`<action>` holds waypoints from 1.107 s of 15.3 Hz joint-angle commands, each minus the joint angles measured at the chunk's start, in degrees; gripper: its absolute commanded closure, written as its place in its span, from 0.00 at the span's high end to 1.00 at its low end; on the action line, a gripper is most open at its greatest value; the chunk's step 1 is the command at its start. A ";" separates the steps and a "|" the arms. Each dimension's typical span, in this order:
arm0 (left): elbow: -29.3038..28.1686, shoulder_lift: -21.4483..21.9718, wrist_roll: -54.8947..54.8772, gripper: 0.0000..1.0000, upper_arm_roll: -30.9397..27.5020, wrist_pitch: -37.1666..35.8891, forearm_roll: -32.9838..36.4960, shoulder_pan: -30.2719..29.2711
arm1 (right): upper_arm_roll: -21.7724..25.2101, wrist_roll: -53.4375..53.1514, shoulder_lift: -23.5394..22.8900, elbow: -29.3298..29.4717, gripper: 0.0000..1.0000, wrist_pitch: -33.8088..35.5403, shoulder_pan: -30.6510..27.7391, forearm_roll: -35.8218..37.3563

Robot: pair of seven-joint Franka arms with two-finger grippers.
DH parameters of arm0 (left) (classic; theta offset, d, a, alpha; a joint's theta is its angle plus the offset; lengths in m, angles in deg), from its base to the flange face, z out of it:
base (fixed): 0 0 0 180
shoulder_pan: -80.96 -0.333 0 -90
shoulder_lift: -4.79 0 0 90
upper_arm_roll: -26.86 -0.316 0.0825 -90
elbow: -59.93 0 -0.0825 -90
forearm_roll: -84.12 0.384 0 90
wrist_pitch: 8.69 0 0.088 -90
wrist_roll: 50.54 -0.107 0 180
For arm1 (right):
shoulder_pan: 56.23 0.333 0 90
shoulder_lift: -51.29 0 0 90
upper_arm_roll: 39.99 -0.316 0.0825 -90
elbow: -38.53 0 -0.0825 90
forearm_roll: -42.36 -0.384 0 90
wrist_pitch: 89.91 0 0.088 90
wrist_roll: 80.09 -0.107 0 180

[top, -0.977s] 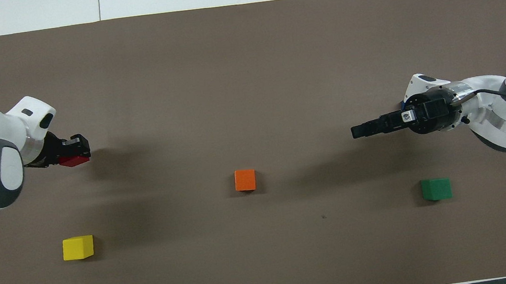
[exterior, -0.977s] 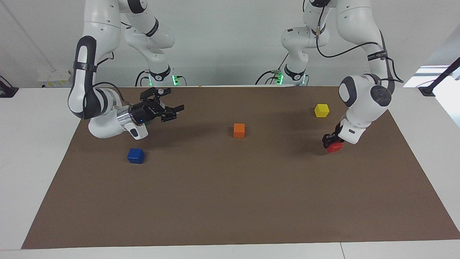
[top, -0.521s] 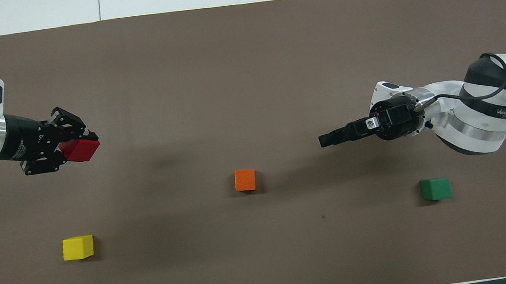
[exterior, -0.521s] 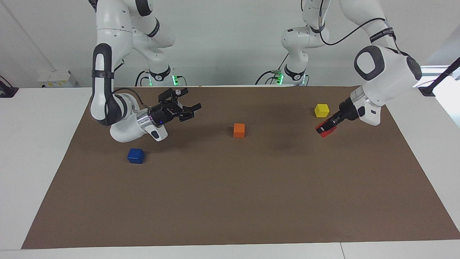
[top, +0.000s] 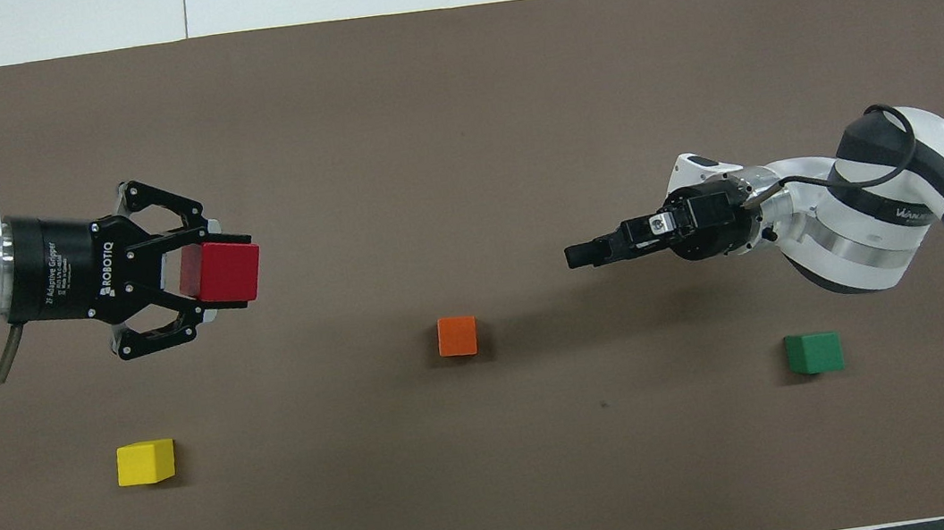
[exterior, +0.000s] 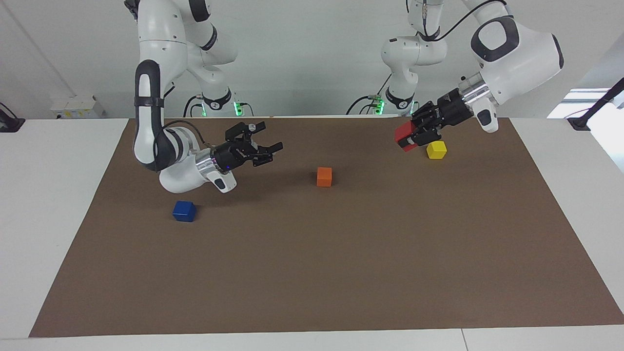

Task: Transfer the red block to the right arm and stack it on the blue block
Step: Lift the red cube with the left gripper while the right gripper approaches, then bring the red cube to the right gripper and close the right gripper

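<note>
Red block (exterior: 405, 136) in the facing view is clamped in the left gripper (exterior: 412, 134), raised over the mat (exterior: 341, 273) just beside the yellow cube (exterior: 436, 149); right gripper (exterior: 265, 151) hangs with jaws spread and empty over the mat, blue block (exterior: 184, 211) lying below its arm, orange cube (exterior: 324, 176) mid-mat. Overhead view: the two grippers point at each other, well apart, green cube (top: 813, 353) by the right arm.

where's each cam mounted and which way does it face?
Facing view: high across the table, looking at the robots; both arms and bases show.
Overhead view: above the robots' end, looking steeply down; forearms only; blue block hidden.
Shared: left pincer holding red block, open right pincer, orange cube.
</note>
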 commanded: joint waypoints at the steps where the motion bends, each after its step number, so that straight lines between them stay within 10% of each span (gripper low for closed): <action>1: -2.71 1.88 4.60 0.00 0.42 -0.77 -4.81 2.59 | -0.10 3.53 -2.81 0.95 1.00 0.33 1.14 -2.25; 17: -8.70 2.68 26.38 0.00 0.86 32.96 -14.13 22.64 | -0.36 4.85 -3.26 1.39 1.00 -4.06 8.79 -10.42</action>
